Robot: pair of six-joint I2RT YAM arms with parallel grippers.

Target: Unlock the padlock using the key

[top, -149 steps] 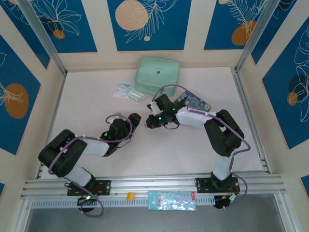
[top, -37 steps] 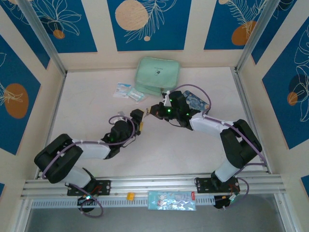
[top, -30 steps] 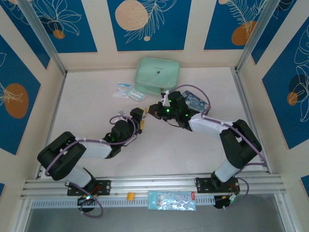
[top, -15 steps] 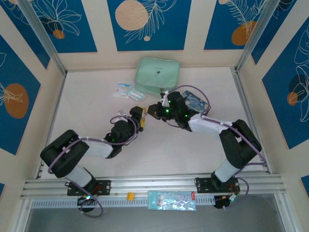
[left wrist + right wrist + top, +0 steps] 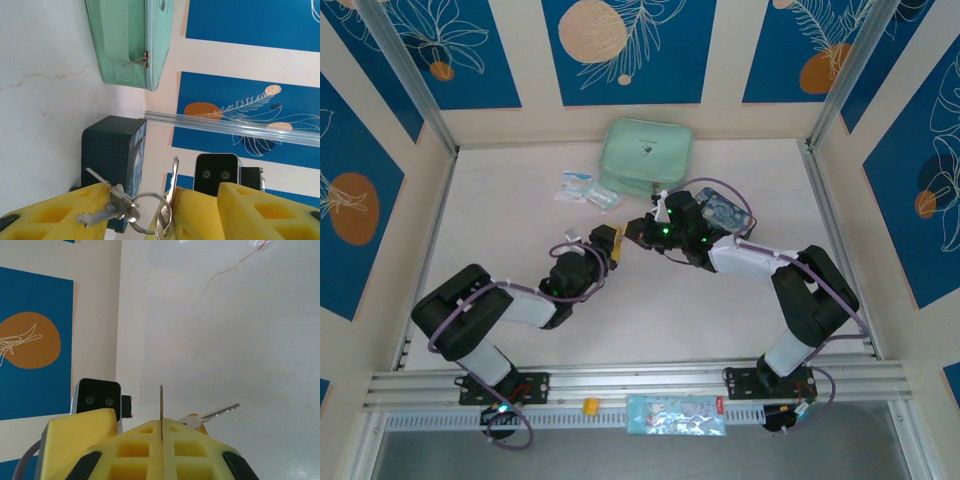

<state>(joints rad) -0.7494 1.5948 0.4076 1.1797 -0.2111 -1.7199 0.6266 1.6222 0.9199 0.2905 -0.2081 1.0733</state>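
My right hand (image 5: 161,426) is clamped on the key (image 5: 161,407), blade forward, above mid-counter (image 5: 500,220). Spare keys (image 5: 112,210) dangle at my left hand (image 5: 610,245); I cannot tell whether it grips. I can't spot the padlock, so insertion and turning seem left. The tin (image 5: 112,150) sits near, the walls well apart.

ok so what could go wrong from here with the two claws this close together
The right claw holds a thin silvery metal key pinched between its fingertips, blade sticking out; a sideways nudge might twist it or let it slip. The bunch of spare silvery keys dangles loose on its ring beside the left claw and could snag. The yellow claws sit almost touching, so a small misjudged move may knock them together.
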